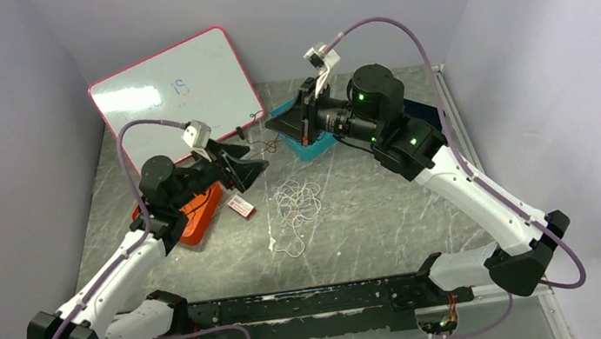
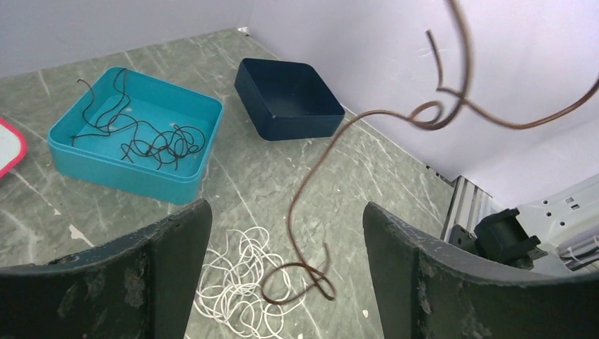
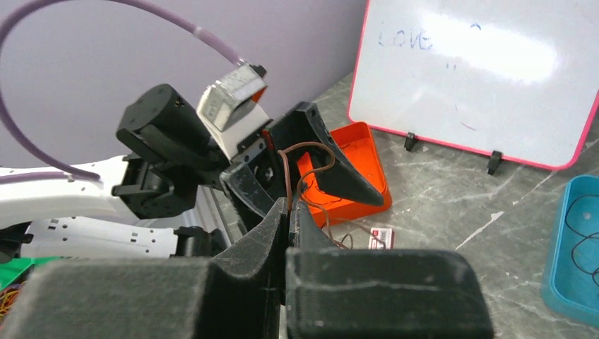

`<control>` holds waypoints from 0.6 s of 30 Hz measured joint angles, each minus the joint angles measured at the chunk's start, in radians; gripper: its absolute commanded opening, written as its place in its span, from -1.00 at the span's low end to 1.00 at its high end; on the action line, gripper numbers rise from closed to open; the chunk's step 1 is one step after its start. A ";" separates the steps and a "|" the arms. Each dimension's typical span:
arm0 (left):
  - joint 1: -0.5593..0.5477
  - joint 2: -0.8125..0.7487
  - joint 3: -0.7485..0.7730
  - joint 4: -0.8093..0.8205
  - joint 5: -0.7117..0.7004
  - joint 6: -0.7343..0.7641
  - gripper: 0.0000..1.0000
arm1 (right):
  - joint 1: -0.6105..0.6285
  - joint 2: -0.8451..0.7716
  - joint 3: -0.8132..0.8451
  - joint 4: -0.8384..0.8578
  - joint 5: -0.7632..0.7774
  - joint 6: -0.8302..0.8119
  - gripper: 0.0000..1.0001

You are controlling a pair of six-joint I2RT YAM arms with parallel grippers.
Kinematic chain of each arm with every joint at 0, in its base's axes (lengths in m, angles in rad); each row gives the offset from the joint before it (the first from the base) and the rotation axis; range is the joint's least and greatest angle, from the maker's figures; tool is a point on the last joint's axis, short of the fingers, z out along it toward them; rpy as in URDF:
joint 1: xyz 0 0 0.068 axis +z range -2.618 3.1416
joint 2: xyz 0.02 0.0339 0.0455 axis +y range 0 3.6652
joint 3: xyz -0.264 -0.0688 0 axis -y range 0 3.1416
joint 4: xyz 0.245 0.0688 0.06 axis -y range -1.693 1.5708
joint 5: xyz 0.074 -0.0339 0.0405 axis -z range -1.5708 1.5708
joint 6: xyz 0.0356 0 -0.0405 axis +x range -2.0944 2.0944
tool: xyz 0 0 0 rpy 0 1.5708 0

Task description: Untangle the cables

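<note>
Cables (image 1: 300, 202), white ones, lie coiled mid-table in the top view. Left wrist: the left gripper (image 2: 286, 212) gapes, released; a brown cable (image 2: 311, 183) dangles ahead, black cables (image 2: 152, 141) lie in the teal tray (image 2: 120, 171) at far left. Right wrist: the right gripper (image 3: 288, 205) clenches the brown cable.

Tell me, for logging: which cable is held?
The reddish-brown cable, in the right pincer; the white cable lies on the table, the black cable in the teal tray.
</note>
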 measured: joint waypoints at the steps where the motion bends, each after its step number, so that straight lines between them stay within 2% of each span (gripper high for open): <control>1: -0.004 0.008 0.001 0.006 0.002 0.000 0.65 | 0.000 -0.003 0.000 0.005 -0.002 0.000 -1.00; 4: -0.021 0.036 0.001 0.032 0.017 -0.002 0.59 | 0.000 -0.019 -0.005 0.027 -0.005 0.004 -1.00; 9: -0.066 0.064 -0.010 0.071 0.033 -0.013 0.19 | 0.000 -0.034 -0.005 0.058 -0.020 0.010 -1.00; 11: -0.084 0.074 -0.015 0.079 0.034 -0.014 -0.06 | 0.000 -0.034 -0.005 0.066 -0.026 0.012 -1.00; 13: -0.095 0.083 -0.016 0.080 0.034 -0.017 -0.44 | 0.000 -0.034 -0.005 0.068 -0.027 0.013 -1.00; 15: -0.100 0.090 -0.016 0.078 0.033 -0.015 -0.74 | 0.000 -0.034 -0.006 0.073 -0.027 0.014 -1.00; 16: -0.101 0.091 -0.016 0.074 0.032 -0.013 -0.83 | 0.000 -0.035 -0.006 0.074 -0.025 0.014 -1.00; 18: -0.103 0.089 -0.016 0.055 0.022 -0.006 -0.86 | 0.000 -0.037 -0.006 0.070 -0.012 0.009 -1.00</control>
